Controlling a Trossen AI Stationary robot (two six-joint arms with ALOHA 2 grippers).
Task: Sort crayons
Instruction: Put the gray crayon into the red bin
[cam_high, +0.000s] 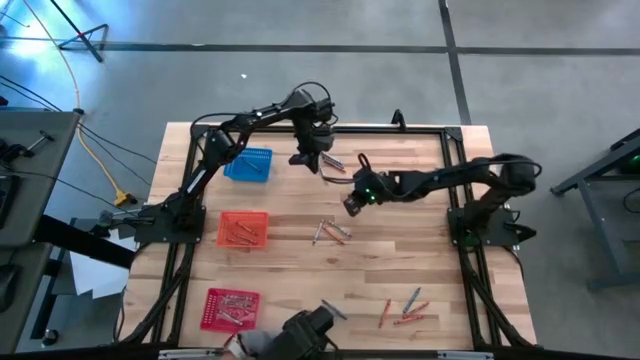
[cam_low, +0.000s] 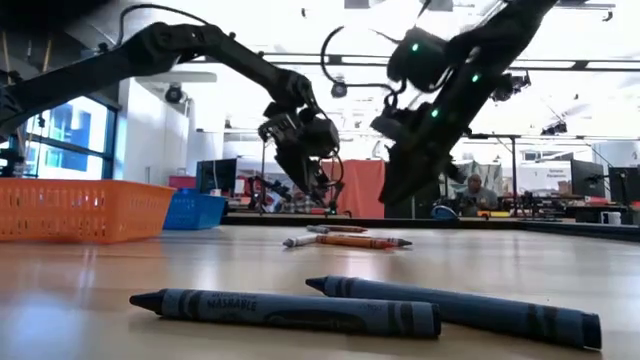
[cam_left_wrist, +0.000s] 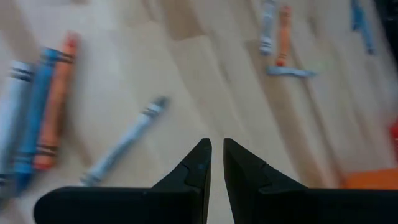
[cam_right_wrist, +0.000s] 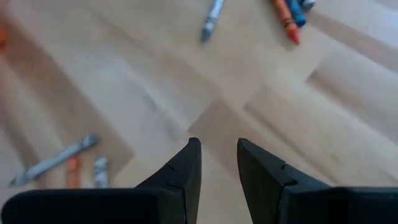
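Note:
Crayons lie flat on the wooden table in loose groups: a few near the far middle (cam_high: 335, 165), a few at the centre (cam_high: 330, 232), several at the near right (cam_high: 405, 308). Two dark blue-grey ones lie closest in the low view (cam_low: 290, 310). My left gripper (cam_high: 308, 158) hovers above the table beside the blue basket (cam_high: 248, 163); it is nearly shut and empty (cam_left_wrist: 217, 155), with a grey crayon (cam_left_wrist: 124, 143) below it. My right gripper (cam_high: 352, 205) hovers above bare wood between the far and centre groups. It is a little open and empty (cam_right_wrist: 219, 155).
An orange basket (cam_high: 243, 228) stands at the left middle and a red basket (cam_high: 230, 308) at the near left, both holding crayons. A dark camera mount (cam_high: 305, 330) sits at the near edge. Bare wood lies between the crayon groups.

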